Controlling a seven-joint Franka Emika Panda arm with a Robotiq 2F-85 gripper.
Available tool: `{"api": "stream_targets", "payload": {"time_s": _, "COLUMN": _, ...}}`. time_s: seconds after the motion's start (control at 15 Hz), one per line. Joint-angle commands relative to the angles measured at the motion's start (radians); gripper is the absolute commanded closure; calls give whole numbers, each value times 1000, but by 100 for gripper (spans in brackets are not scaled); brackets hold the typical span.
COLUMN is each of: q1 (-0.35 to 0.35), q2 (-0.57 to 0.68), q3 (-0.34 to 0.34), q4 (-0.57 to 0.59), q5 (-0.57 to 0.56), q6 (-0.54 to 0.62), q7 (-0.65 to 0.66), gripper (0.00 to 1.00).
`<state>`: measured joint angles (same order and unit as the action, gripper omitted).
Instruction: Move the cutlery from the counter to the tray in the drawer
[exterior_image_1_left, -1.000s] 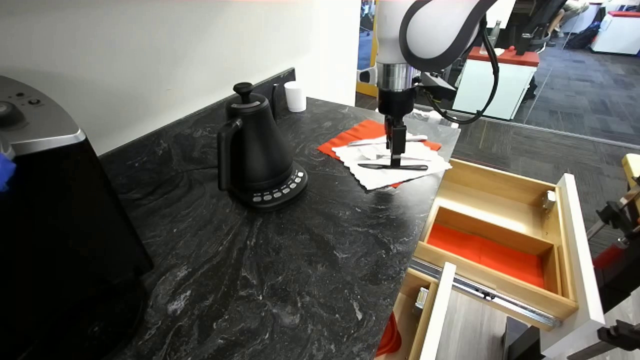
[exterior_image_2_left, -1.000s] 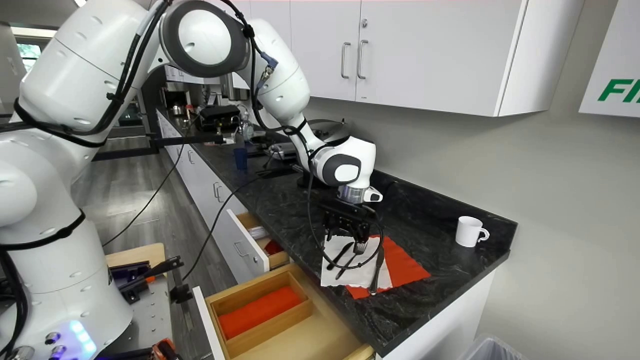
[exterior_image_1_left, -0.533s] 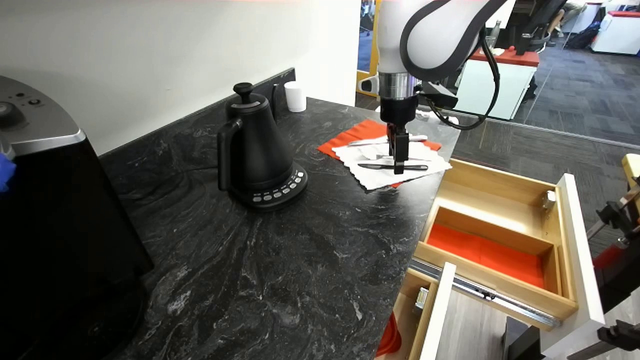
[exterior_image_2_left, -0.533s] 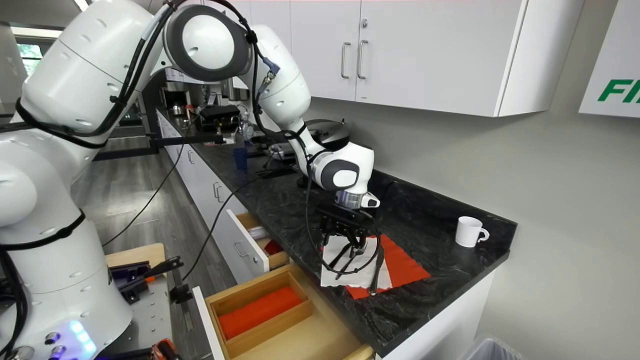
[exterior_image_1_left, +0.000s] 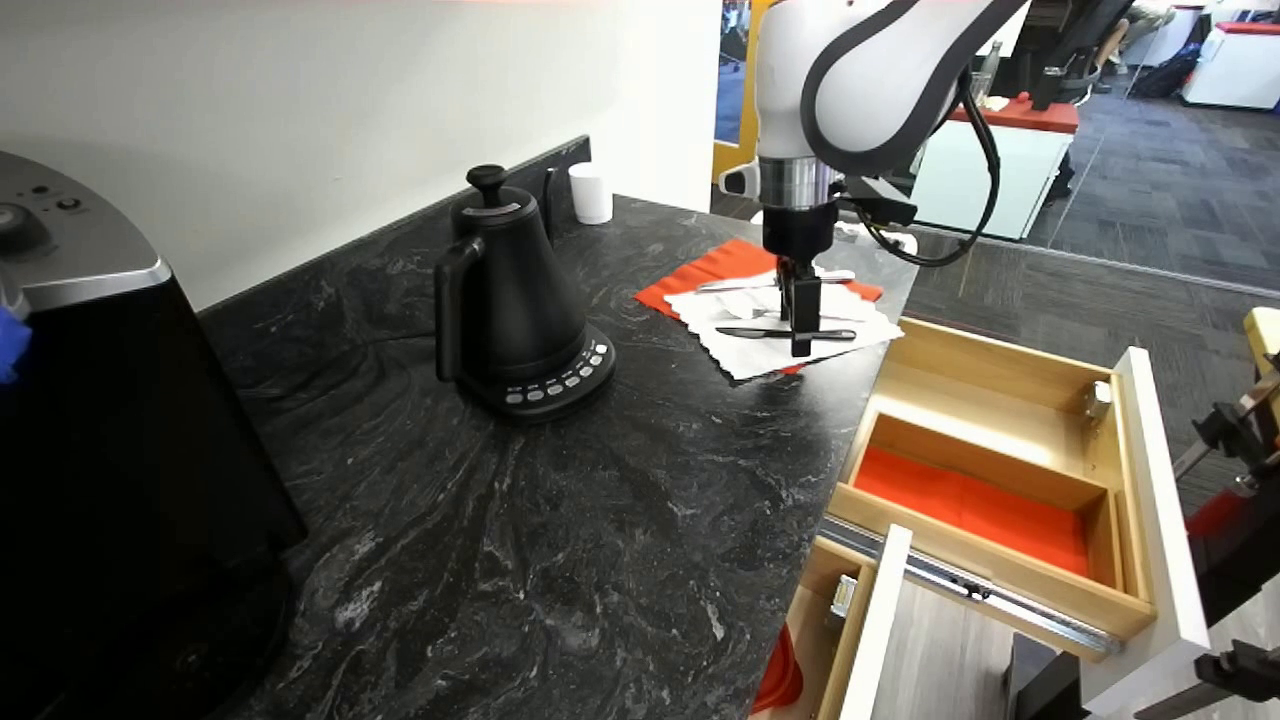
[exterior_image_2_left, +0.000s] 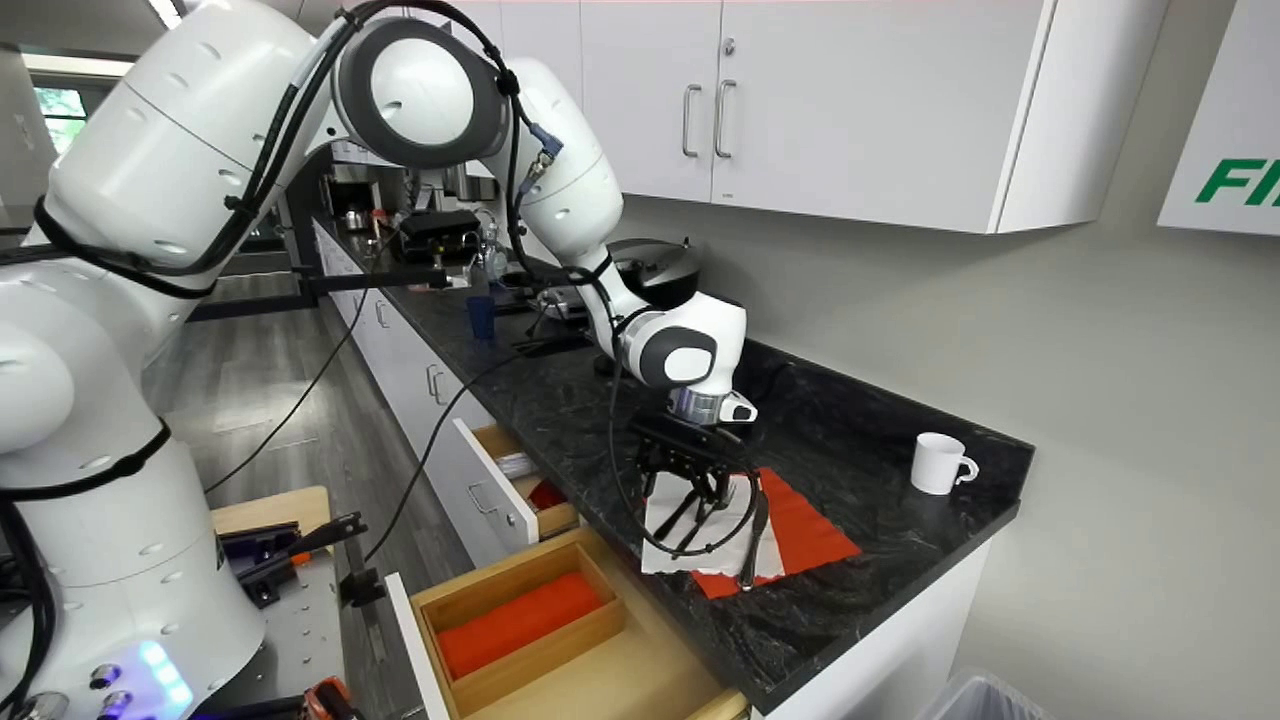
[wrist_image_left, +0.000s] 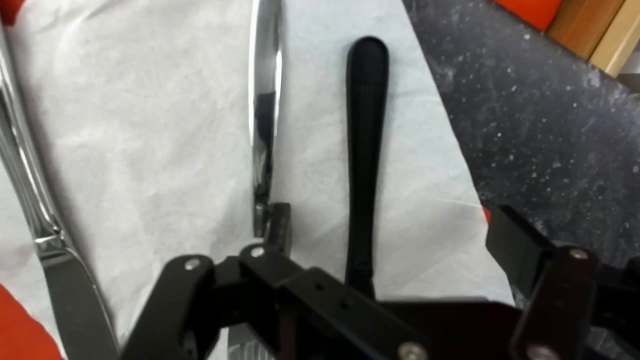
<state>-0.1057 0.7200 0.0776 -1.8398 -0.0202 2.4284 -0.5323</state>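
Note:
The cutlery lies on napkins on the counter (exterior_image_1_left: 600, 520): a dark-looking knife (wrist_image_left: 367, 140), a silver fork (wrist_image_left: 264, 90) and a silver knife (wrist_image_left: 37, 190). The dark knife (exterior_image_1_left: 745, 332), fork and silver knife (exterior_image_2_left: 755, 535) also show in the exterior views. My gripper (wrist_image_left: 397, 235) is open just above the dark knife, whose handle lies between the fingers. One fingertip is close beside the fork; I cannot tell if they touch. The gripper body hides the dark blade. The tray (exterior_image_1_left: 970, 510) sits in the open drawer (exterior_image_1_left: 985, 405); both also show in an exterior view (exterior_image_2_left: 520, 625).
A white napkin (wrist_image_left: 150, 125) lies over a red napkin (exterior_image_2_left: 810, 540). A black kettle (exterior_image_1_left: 515, 290) and a white mug (exterior_image_2_left: 938, 463) stand on the counter. A second drawer (exterior_image_2_left: 490, 490) is partly open. The arm's cable loops beside the gripper.
My gripper has moved lower and a little toward the dark knife's side. The cutlery, napkins, tray and drawer have not moved.

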Motion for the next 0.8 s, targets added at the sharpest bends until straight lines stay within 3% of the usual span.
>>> {"api": "stream_targets", "payload": {"time_s": 0.0, "q1": -15, "q2": -21, "q3": 12, "q4": -28, "q5": -25, "q6": 31, "q7": 2, "gripper": 0}}
{"api": "stream_targets", "payload": {"time_s": 0.13, "q1": -16, "q2": -20, "q3": 11, "q4": -30, "q5": -27, "q6": 30, "q7": 3, "gripper": 0}}
{"api": "stream_targets", "payload": {"time_s": 0.2, "q1": -18, "q2": -22, "q3": 13, "q4": -34, "q5": -27, "q6": 33, "q7": -1, "gripper": 25}}
{"api": "stream_targets", "payload": {"time_s": 0.27, "q1": -18, "q2": -22, "q3": 13, "q4": -35, "q5": -29, "q6": 32, "q7": -2, "gripper": 26}}
{"api": "stream_targets", "payload": {"time_s": 0.73, "q1": -18, "q2": -25, "q3": 11, "q4": -35, "q5": -31, "q6": 36, "q7": 1, "gripper": 73}}
